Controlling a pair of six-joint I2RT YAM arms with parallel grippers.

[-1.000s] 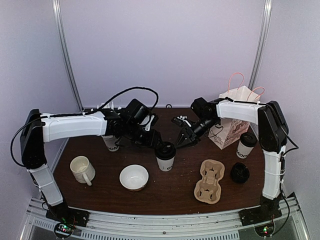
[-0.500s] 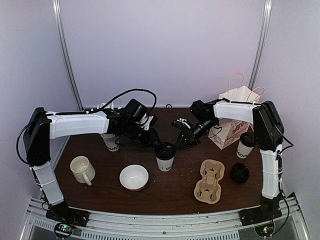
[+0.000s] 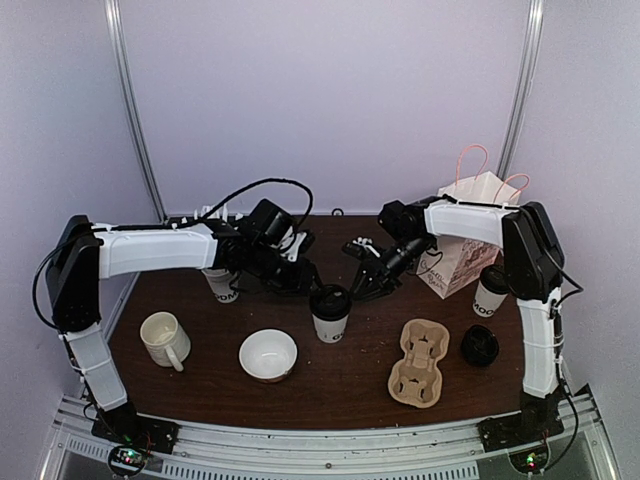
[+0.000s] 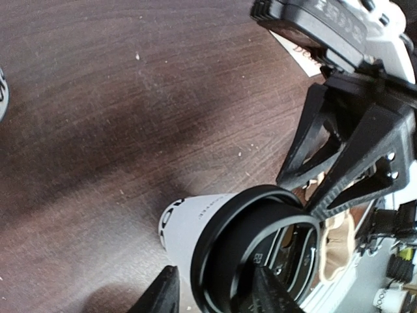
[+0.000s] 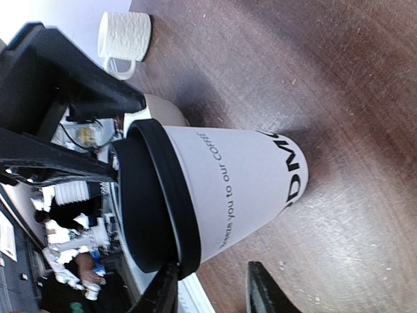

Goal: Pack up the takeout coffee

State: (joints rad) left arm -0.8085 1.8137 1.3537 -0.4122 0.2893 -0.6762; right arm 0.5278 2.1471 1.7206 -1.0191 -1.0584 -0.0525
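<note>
I start at the left. A white mug [image 3: 163, 338] stands on the counter [image 3: 350, 390], well to the left of my left hand [image 4: 215, 280] and closer to me. A half-hidden cup [image 3: 224, 287] stands under my left arm, just left of that hand. I cannot see its top. A white bowl [image 3: 268, 354] sits closer to me than the left hand.

My left hand is open a little. Its two fingers [image 4: 161, 298] stand apart at the black lid of the cup [image 4: 189, 222], with the lid's edge between them. I cannot tell if they touch it.

The cup stands upright on the counter, right between my two hands. It is white, with big black letters near the bottom.

My right hand [image 5: 212, 274] is on the other side of the cup, very near it. It is open a little too, and holds nothing. I see bare counter between its fingers.

A brown tray [image 3: 420, 362] lies to the right of the right hand, closer to me. A loose black lid [image 3: 480, 345] lies just right of the tray.

The other cup [image 3: 490, 295] has its lid on. It stands well to the right of the right hand, just beside the paper bag [image 3: 470, 240]. The bag stands upright behind my right arm.
</note>
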